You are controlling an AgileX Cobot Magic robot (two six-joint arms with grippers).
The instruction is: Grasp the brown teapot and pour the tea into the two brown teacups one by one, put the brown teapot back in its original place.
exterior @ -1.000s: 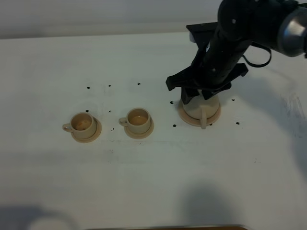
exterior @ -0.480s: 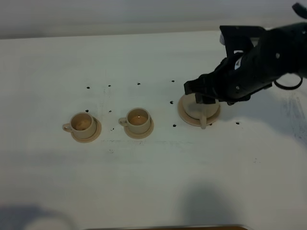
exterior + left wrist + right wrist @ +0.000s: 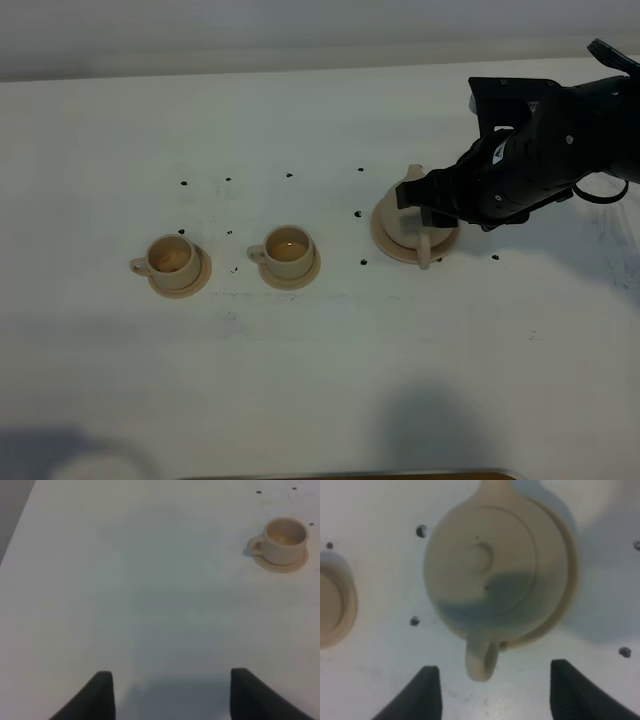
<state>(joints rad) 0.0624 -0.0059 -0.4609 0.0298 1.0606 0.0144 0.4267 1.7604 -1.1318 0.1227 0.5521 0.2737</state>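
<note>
The white worktop (image 3: 300,380) carries everything, and the right tool (image 3: 492,695) hangs low over its far right part with its fingers spread wide and nothing between them. Directly under this tool sits the brown teapot (image 3: 490,565), upright with its lid on. It rests on the wide saucer (image 3: 381,238) that is its original place, which suits a pot that is either done pouring or not yet picked up. Off to the side of the right tool, well apart from the pot, the two brown teacups (image 3: 290,250) (image 3: 172,258) stand in a row on their own small saucers. Their insides look darker, so I judge both are filled, though they are too small to be sure. The left tool (image 3: 170,695) is also wide and empty, low over bare worktop, with one cup far ahead of it, out of the way of the working arm. The teapot's loop handle (image 3: 481,662) points straight into the gap between the right tool's fingers without touching them, so it could be gripped or let go cleanly. The lid knob (image 3: 481,557) lies just beyond the handle, and the spout (image 3: 492,487) points away from the tool.
</note>
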